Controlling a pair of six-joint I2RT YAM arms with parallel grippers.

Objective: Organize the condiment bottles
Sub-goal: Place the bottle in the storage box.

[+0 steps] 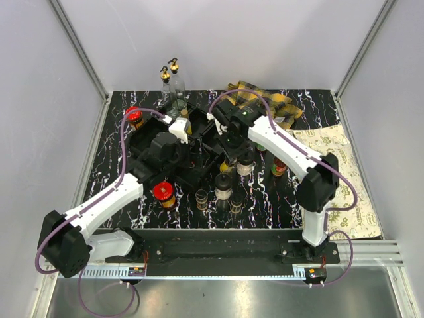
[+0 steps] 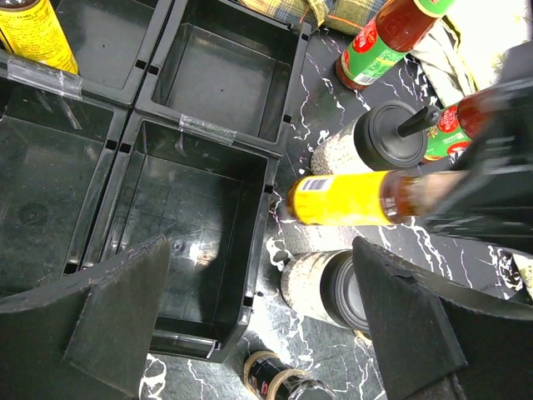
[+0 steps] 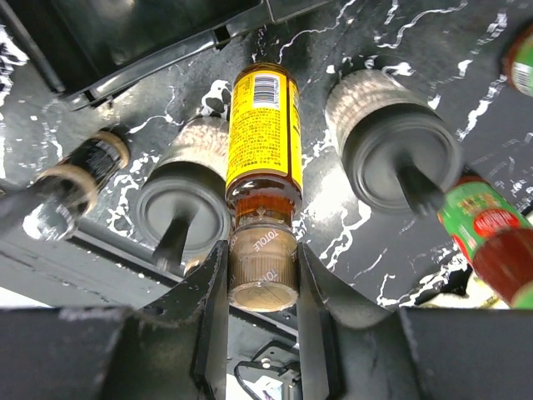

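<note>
The right tool (image 3: 261, 250) is clamped narrowly on the top of the yellow-labelled sauce bottle (image 3: 262, 125), its two dark fingers pinching the brown cap. Gripping the slim cap rather than the wider body probably gives the flat pads a firmer hold than smooth, round glass would. The bottle hangs out from the jaws above the bench (image 3: 350, 229), lifted clear of its neighbours, and in the left wrist view it lies crosswise just beside the rim of the black divided tray (image 2: 191, 200). That looks like a carry toward an open compartment.

The left tool (image 2: 260, 250) stands wide with nothing between its pads, hovering over the near tray compartment, seemingly waiting or ready to receive.

Below the held bottle, two black-capped shakers (image 3: 184, 212) stand upright on either side, squat cylinders with pale speckled contents and matte lids. A red sauce bottle (image 3: 479, 221) with a green label stands farther right, and a small dark bottle (image 3: 87, 162) farther left. A second yellow bottle (image 2: 29, 33) sits in a far compartment of the tray. The tray is hard, glossy plastic with square bins; the bench is black with white marble veining.
</note>
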